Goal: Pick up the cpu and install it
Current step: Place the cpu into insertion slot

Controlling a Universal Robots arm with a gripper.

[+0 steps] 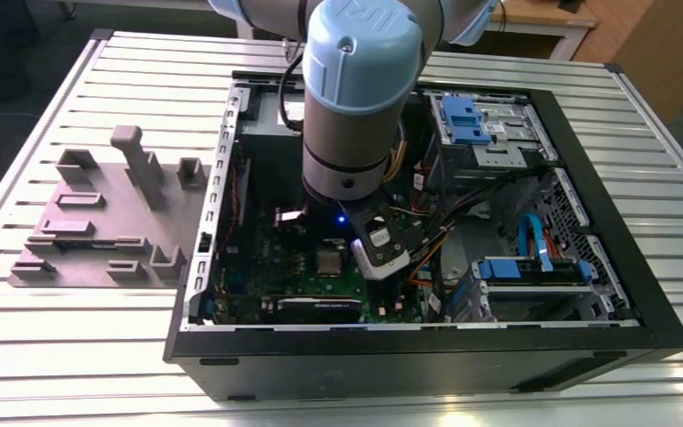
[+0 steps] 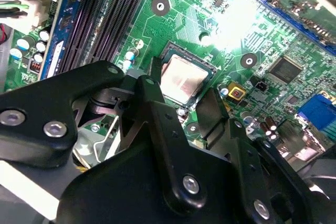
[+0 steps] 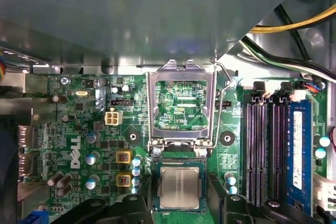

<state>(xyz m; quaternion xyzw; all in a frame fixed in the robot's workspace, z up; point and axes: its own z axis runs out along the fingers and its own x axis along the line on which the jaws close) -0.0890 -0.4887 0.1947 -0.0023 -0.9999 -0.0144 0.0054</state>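
Straddling the cpu [image 3: 179,187], the fingers [image 2: 155,114] of the gripper [image 2: 181,95] stand apart, one on each side of it, with nothing clamped. The cpu lies flat between and just below the fingertips, seated square in its socket on the green board [image 3: 79,103]. Just beyond the fingertips, the hinged metal frame [image 3: 181,103] is swung open, so nothing locks the cpu down. Further out to one side run the long black slots [image 3: 262,145]. The computer case [image 1: 437,356] encloses everything.

Hazards, as judged:
- A fingertip dragged sideways could nudge the cpu off its seat and bend the socket contacts.
- A tilted or hasty lift could strike the open frame.
- Uneven finger contact could cock the cpu in its socket.
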